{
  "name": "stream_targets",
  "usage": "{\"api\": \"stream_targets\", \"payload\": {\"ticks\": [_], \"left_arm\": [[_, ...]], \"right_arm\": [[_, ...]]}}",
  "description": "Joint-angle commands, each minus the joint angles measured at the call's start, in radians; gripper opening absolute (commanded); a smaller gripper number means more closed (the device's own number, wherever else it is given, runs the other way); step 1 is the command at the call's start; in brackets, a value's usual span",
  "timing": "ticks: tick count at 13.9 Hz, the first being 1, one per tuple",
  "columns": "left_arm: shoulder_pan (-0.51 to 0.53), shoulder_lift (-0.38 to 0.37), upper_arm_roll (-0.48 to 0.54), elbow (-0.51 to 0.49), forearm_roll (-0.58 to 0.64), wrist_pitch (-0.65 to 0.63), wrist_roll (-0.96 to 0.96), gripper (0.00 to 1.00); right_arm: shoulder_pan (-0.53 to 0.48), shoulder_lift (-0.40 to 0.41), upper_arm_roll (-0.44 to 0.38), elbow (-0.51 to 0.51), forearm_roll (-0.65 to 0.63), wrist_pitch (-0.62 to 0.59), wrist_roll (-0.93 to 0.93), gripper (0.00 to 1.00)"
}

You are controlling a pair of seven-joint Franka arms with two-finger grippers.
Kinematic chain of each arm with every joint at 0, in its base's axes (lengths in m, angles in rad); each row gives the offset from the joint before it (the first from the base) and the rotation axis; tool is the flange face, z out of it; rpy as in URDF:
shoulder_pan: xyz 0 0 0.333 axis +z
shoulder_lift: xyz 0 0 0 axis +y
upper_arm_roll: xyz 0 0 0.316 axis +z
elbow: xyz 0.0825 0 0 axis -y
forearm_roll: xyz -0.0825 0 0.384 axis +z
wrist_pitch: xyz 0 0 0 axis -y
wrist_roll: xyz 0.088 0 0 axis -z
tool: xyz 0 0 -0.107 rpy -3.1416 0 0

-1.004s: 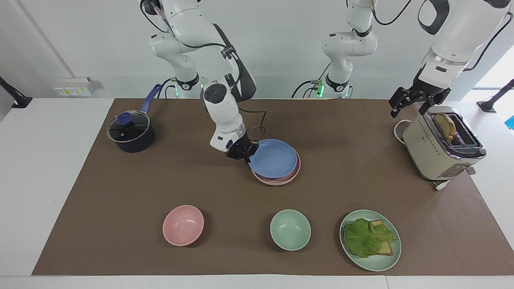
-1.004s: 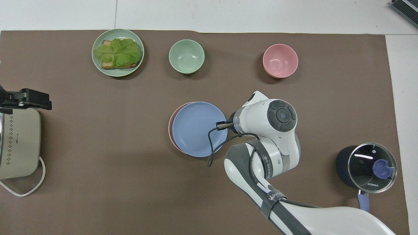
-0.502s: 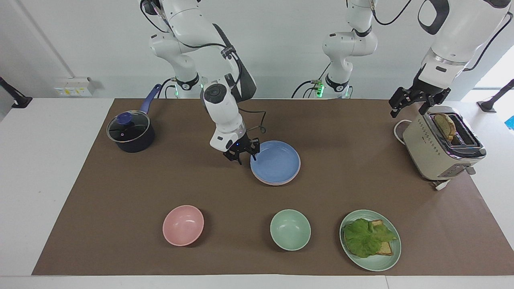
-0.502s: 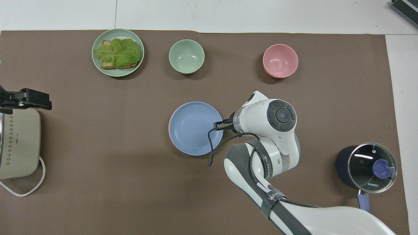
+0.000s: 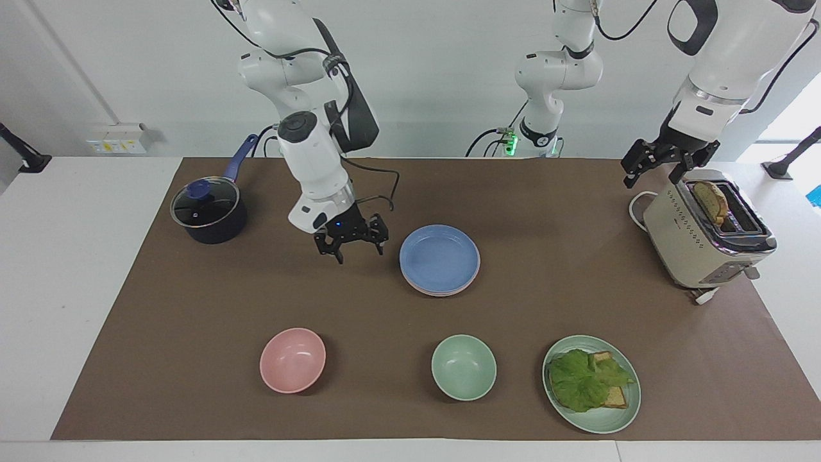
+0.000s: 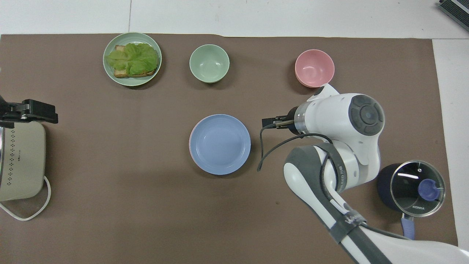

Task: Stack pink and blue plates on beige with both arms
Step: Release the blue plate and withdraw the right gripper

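The facing view shows us the right black two-finger gripper, spread wide, empty, raised beside the periwinkle-blue round matte plate; the left black two-finger gripper hangs wide over the beige metal toaster.

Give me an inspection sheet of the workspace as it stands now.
Surface: brown mat on white table.
Job's things: blue plate tops the stack mid-mat; pink plate shows only as a rim under it; beige plate not visible.
Clutter: pink bowl, green bowl, green plate with lettuce and bread, lidded pot, toaster holding bread.
Grippers: right gripper open, beside the stack, empty; left gripper open over the toaster, waiting.
Cables: toaster cord on mat.
Surroundings: wall socket.
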Motion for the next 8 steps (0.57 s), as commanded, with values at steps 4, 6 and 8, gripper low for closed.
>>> {"api": "stream_targets", "payload": {"ticks": [4,6,8], "left_arm": [[0.012,-0.009,-0.007,0.005,0.013,-0.020,0.007,1.00],[0.012,-0.009,-0.007,0.005,0.013,-0.020,0.007,1.00],[0.012,-0.009,-0.007,0.005,0.013,-0.020,0.007,1.00]], "right_arm": [[-0.171,-0.087,0.009,0.073,-0.075,-0.210,0.014,1.00],[-0.222,-0.133,0.012,0.101,-0.112,-0.296,-0.001,1.00],[-0.251,-0.172,0.011,0.155,-0.117,-0.421,0.001,1.00]]}}
